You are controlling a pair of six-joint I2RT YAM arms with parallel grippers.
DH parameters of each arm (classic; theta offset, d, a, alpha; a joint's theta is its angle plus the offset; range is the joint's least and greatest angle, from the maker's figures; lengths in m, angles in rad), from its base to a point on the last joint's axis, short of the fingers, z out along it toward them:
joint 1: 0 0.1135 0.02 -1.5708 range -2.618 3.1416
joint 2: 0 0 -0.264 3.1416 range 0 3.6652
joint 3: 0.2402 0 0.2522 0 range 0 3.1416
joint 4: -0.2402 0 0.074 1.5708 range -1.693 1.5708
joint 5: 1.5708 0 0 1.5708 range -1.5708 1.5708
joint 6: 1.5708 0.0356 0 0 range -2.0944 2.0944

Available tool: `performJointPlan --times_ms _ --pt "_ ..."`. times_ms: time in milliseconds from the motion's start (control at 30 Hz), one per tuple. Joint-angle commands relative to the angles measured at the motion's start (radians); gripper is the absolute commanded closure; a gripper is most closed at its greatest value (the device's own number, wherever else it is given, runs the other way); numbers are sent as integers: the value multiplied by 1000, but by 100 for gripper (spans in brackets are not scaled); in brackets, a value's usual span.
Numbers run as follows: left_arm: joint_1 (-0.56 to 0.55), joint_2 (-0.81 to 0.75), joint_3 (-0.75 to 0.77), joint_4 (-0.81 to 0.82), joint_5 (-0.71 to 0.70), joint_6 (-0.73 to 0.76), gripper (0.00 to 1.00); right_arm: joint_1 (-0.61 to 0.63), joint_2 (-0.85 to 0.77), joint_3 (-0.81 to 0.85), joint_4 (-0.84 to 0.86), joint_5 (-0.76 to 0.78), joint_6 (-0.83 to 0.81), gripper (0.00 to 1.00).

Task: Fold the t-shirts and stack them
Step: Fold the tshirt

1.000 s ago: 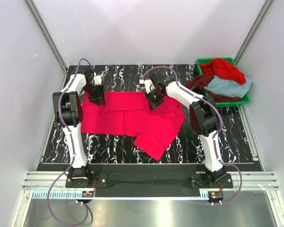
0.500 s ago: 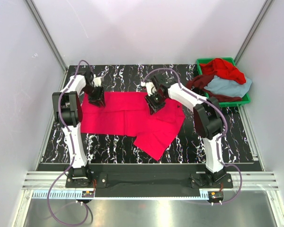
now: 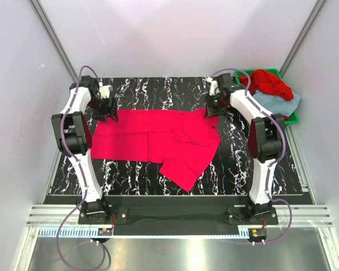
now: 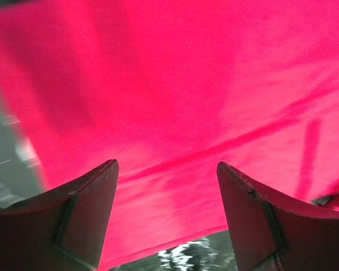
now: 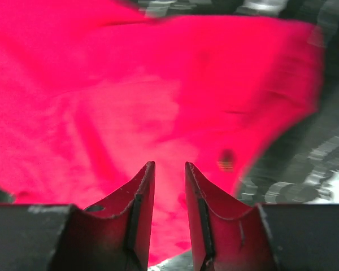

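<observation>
Crimson-pink t-shirt (image 3: pixel 158 138) lies spread at the middle of the table (image 3: pixel 147 90). Left gripper (image 3: pixel 108 114) hangs over its 10 o'clock corner, jaws wide and empty; right gripper (image 3: pixel 211 108) over the 2 o'clock corner, jaws narrowly parted, empty. Other t-shirts (image 3: pixel 265 82) sit heaped in the green bin (image 3: pixel 292 119) at 2 o'clock.

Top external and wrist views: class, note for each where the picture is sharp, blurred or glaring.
Top external view: evenly lit, crimson-pink t-shirt crisp, bright reflection on the metal sheet nearest the camera. Left wrist view: left fingers sharp, cloth and table smeared. Right wrist view: right fingers sharp, shirt edge and table blurred.
</observation>
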Motion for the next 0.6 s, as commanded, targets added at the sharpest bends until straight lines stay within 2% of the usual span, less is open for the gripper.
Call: performJointPlan --times_ms 0,133,367,567 --pt "5 -10 51 14 -102 54 23 -38 84 42 7 -26 38 66" --pt "13 95 211 -52 -68 8 23 -41 131 70 10 -68 35 66" --pt "-32 152 231 -25 -30 -4 23 -43 168 86 -9 -82 27 66" --pt "-52 239 265 -11 -100 -27 25 -55 196 93 -18 -48 27 65"
